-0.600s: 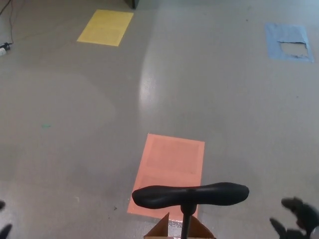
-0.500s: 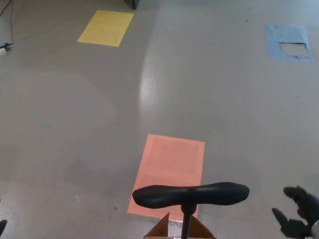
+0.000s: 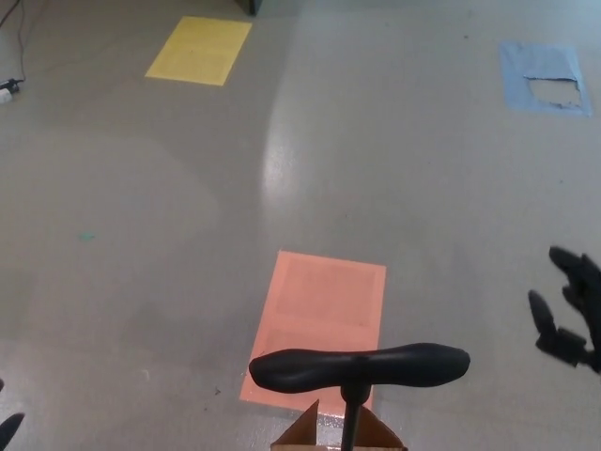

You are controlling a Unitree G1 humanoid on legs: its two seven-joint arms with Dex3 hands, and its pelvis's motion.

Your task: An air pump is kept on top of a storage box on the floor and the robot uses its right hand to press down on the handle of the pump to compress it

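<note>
The right robot hand [image 3: 571,315] hangs at the right edge, fingers spread and holding nothing, apart from the black plastic pump handle [image 3: 359,365] at bottom centre above brown cardboard box flaps [image 3: 315,432]; behind lies an orange floor sheet [image 3: 321,315].

Right hand [image 3: 570,315] open beside pump handle [image 3: 359,366]

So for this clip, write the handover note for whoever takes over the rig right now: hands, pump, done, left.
Right hand: open, fingers spread, in the air at the picture's right edge, clear of the pump handle and holding nothing.
Left hand: only a tip shows at the bottom left corner; state unclear.
Pump: handle raised on its shaft, over the box flaps at the bottom edge, in front of the orange floor patch.
Done: nothing pressed yet.
Left: bring the right hand onto the handle and press down.
</note>
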